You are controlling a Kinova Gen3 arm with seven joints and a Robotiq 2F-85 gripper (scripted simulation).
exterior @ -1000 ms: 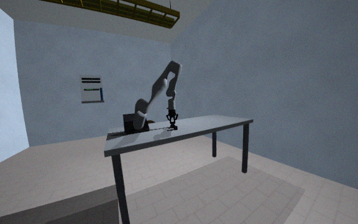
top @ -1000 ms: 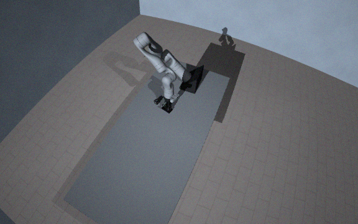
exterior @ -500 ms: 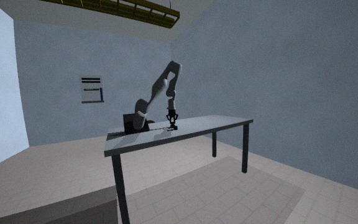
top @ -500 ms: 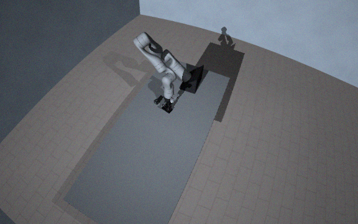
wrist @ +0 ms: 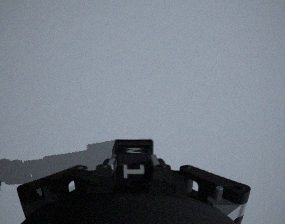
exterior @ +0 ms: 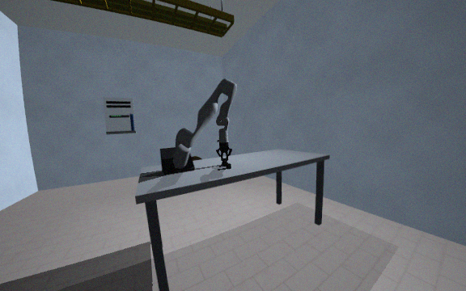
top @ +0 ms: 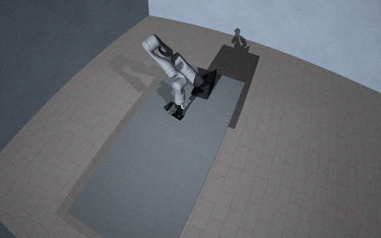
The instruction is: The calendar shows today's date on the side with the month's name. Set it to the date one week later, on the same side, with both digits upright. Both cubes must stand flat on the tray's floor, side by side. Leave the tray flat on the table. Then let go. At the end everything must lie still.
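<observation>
In the top view, just left of centre in the upper half, we have our gripper (top: 177, 113) pointing straight down at the table (top: 151, 172), partly closed on a small dark thing, probably a calendar cube (top: 178, 116), directly beneath it, with another dark block (top: 168, 106) just to its upper right.

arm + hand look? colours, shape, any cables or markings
One arm: pale grey, rounded tubular links with bulged joints and darker bands between them. It rises from a black box-like base at the table's end. The hand is black, with two angular linkage fingers on a chunky dark body. No loose cables show. Any markings are too small to read.
</observation>
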